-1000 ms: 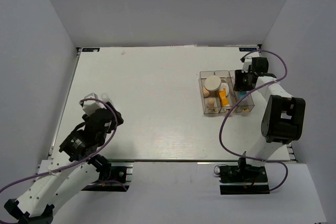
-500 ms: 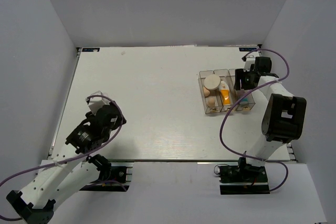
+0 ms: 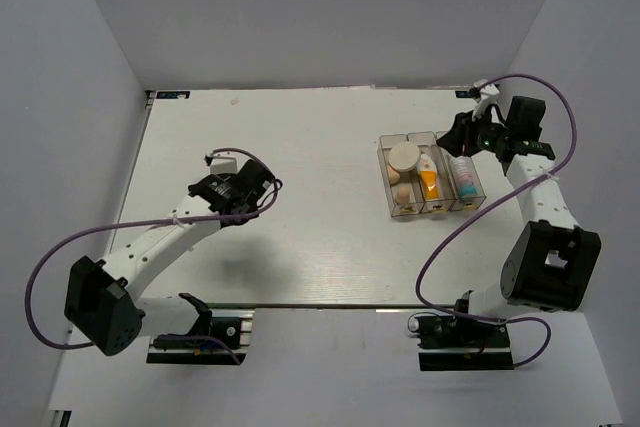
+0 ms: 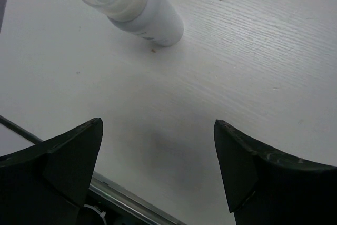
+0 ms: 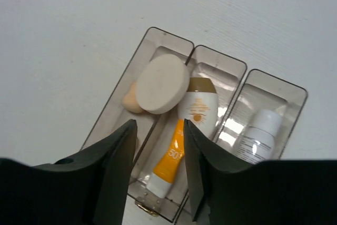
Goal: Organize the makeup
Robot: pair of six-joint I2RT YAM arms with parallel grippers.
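Table (image 3: pixel 300 127): white.

Clear box (image 5: pixel 268 96): three compartments, on the table's right half.
- Left compartment: round compact (image 5: pixel 162 82), with a beige sponge (image 5: pixel 130 101) just beside it.
- Middle compartment: white-and-orange sunscreen tube (image 5: pixel 169 159).
- Right compartment: white tube (image 3: pixel 462 175) with pink and blue bands.

Right gripper (image 5: pixel 158 127): hovers above the box, fingers parted by a narrow gap, nothing between them.

Left gripper (image 4: pixel 158 125): over the table's left half, fingers spread wide, empty.

White bottle (image 4: pixel 134 3): stands upright on the bare table ahead of the left gripper, well apart from the box.
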